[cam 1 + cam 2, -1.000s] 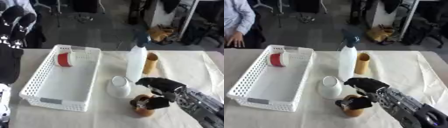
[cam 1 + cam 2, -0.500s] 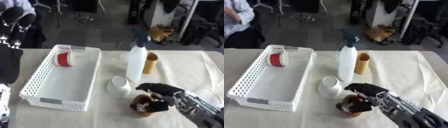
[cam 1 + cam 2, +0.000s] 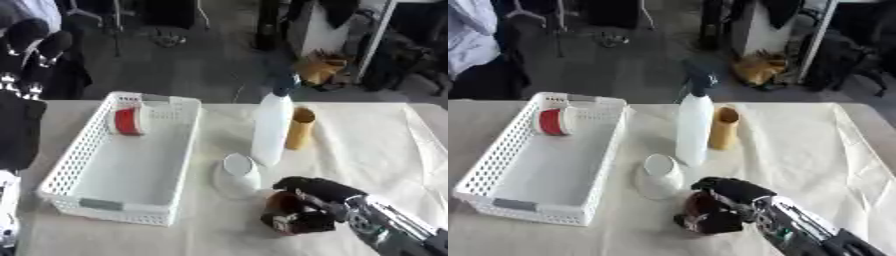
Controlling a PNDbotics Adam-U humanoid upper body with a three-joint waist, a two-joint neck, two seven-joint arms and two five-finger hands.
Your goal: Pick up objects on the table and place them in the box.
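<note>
Right hand (image 3: 317,200): fingers curl around the brown cup (image 3: 284,216), gripping it so it can be lifted.
Brown cup: on the table (image 3: 376,145), right of the basket (image 3: 87,186) (its new home).
Left hand: raised at the upper left edge, fingers hidden.

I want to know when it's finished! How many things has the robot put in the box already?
One red and white thing already lies in the white box. The right robot hand is curled round a brown cup on the table. The white cup, spray bottle and tan tube are left outside.
</note>
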